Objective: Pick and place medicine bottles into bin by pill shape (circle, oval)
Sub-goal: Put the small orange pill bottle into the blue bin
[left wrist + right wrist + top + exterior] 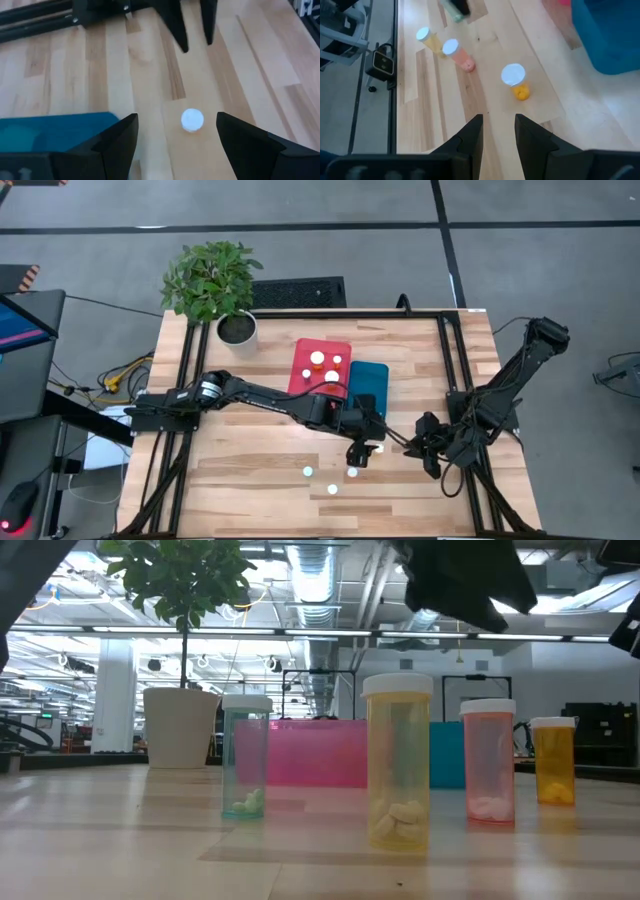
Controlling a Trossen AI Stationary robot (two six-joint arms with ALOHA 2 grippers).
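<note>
Medicine bottles [331, 477] stand loose on the table [250, 480]; left claw [367, 450] hangs spread above one; right claw [433, 452] slightly parted, empty.

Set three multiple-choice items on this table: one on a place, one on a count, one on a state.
1. The left gripper hangs over: A a cardboard box; B a white-capped bottle beside the blue tray; C a plate.
2. Bottles standing in the low view: A two; B four; C seven.
3. The left gripper's jaws: A open, empty; B shut on a bottle; C shut on a cloth.
B: its wrist view shows the cap below.
B: green, yellow, pink, amber.
A: fingers spread, holding nothing.
</note>
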